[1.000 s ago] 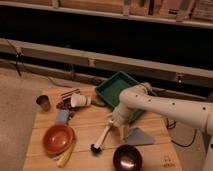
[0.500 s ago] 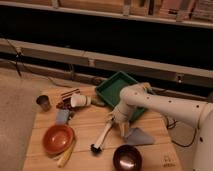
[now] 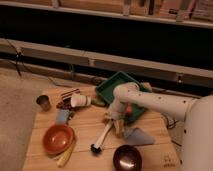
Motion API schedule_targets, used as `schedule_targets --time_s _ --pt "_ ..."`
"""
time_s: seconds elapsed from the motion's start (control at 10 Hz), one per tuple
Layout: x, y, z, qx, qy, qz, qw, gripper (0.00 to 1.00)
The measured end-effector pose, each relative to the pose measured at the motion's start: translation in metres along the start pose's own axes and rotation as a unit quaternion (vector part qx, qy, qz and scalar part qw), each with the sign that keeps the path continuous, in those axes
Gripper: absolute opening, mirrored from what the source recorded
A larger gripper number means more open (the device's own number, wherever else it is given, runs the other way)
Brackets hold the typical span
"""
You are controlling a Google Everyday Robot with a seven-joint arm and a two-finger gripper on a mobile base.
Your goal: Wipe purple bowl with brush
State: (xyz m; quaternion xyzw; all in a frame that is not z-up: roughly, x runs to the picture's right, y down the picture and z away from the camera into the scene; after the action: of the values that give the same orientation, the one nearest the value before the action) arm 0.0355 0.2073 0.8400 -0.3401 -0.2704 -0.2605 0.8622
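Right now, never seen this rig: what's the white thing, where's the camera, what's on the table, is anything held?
The white thing is a robot arm reaching in from the right. At its tip is a two-finger gripper. There is one picture, from a single camera looking down on a wooden table; where the camera is mounted does not show. On the table are a dark purple bowl at the near edge, an orange bowl at the left with a yellow stick beside it, and a green tray at the back. There are also a metal cup, a white cup on its side, a grey-blue cloth, and a brush with a cream handle and black head, lying at a slant. The gripper is down at the upper end of the brush handle. It is not gripping the brush.
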Motion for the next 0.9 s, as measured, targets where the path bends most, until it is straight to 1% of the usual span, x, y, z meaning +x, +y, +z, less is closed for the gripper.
schedule_targets --time_s 0.4,0.5,0.6,0.9 --pt "0.001 -0.010 0.012 -0.011 -0.010 -0.005 0.9999 0.71" --pt "0.001 -0.012 0.015 -0.013 -0.014 -0.006 0.9998 0.68" --pt "0.001 -0.013 0.018 -0.015 -0.016 -0.007 0.9997 0.62" --pt "0.000 -0.017 0.021 -0.016 -0.021 -0.010 0.9996 0.30"
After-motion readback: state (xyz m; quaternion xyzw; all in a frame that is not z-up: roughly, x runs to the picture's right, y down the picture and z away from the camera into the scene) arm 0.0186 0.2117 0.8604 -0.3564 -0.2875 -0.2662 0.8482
